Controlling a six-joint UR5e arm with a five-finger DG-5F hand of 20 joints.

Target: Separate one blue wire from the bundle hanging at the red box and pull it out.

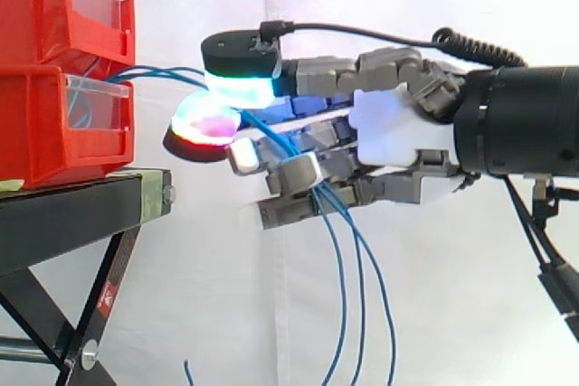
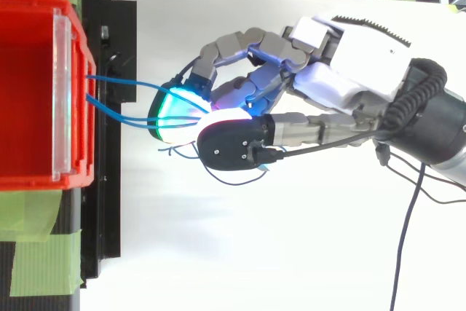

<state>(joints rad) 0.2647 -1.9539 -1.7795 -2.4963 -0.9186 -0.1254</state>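
Thin blue wires (image 1: 163, 70) come out of the front of the lower red bin (image 1: 54, 124) and arc right to my hand (image 1: 398, 128). A green-cyan glowing fingertip pad (image 1: 240, 86) sits above them and a magenta-green one (image 1: 206, 124) below, the two pinched together on the wires. Behind the pads the strands slip between the curled fingers and hang down in long loops (image 1: 361, 305). From above, two or three strands (image 2: 120, 80) span the short gap between the bin's clear front panel (image 2: 62, 100) and the glowing pads (image 2: 175, 107) of the hand (image 2: 349, 63).
Two red bins are stacked on a black stand (image 1: 72, 210) with green tape (image 2: 44, 274) at its edges. A white curtain forms the backdrop. The arm enters from the right, and open space lies under the hand beside the stand's leg.
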